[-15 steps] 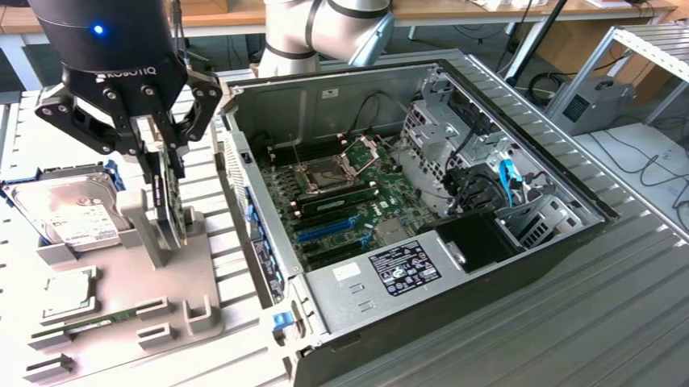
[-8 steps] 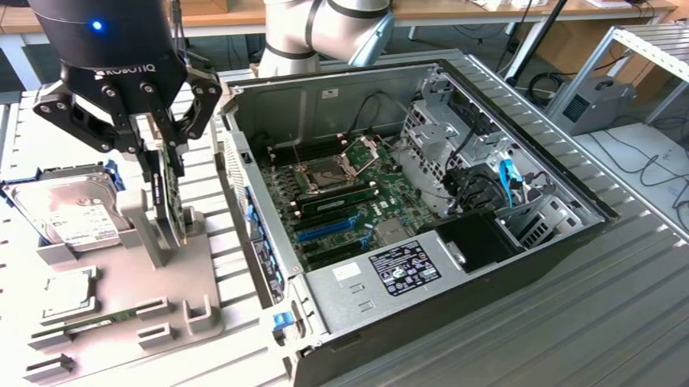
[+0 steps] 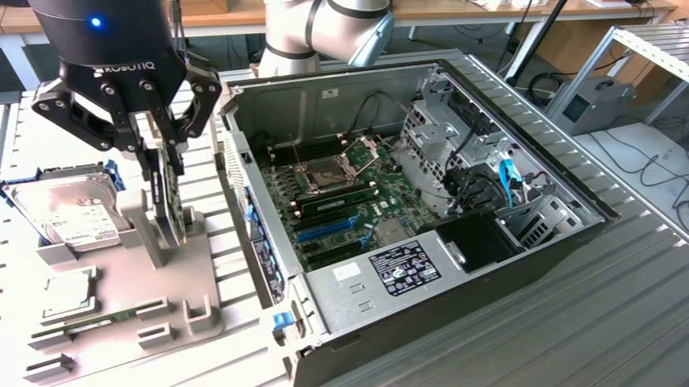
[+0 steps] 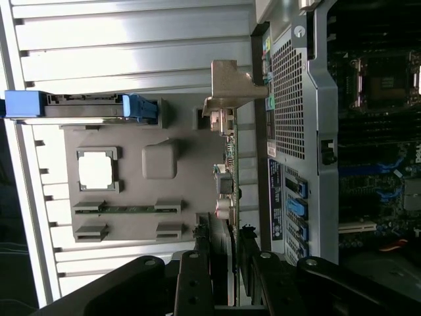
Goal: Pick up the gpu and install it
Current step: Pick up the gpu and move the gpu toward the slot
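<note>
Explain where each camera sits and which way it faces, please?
Exterior view: off the arm, high up, looking down on the open computer case and the grey tray at the exterior view's left; the arm and gripper show.
Wrist view: on the wrist, looking past the gripper down at the gpu standing on edge in the tray, the computer case beside it.
Both share: gripper, gpu, tray, computer case.

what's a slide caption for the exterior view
Gripper clamped on the upright gpu in its grey holder, beside the open computer case
</note>
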### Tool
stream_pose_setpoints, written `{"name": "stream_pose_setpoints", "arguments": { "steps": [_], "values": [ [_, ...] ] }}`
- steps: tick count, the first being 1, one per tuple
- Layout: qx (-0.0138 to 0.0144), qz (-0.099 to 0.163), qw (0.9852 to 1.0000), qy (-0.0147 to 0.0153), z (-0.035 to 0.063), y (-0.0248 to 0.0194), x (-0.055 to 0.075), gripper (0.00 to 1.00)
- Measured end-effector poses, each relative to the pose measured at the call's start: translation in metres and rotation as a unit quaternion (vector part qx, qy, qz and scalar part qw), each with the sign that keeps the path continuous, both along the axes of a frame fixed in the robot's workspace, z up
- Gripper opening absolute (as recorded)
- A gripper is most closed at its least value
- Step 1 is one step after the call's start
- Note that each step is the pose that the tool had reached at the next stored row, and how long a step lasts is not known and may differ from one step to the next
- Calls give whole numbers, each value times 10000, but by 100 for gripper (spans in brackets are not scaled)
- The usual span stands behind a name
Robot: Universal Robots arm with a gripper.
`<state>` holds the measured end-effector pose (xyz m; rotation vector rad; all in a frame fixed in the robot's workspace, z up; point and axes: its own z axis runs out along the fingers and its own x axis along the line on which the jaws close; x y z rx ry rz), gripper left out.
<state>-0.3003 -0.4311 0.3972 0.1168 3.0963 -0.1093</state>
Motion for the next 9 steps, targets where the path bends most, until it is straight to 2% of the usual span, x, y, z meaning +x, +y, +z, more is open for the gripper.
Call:
{"name": "stream_pose_setpoints", "arguments": {
  "steps": [9],
  "values": [
    [-2,0,10000,0,18,0,0,29]
  ]
}}
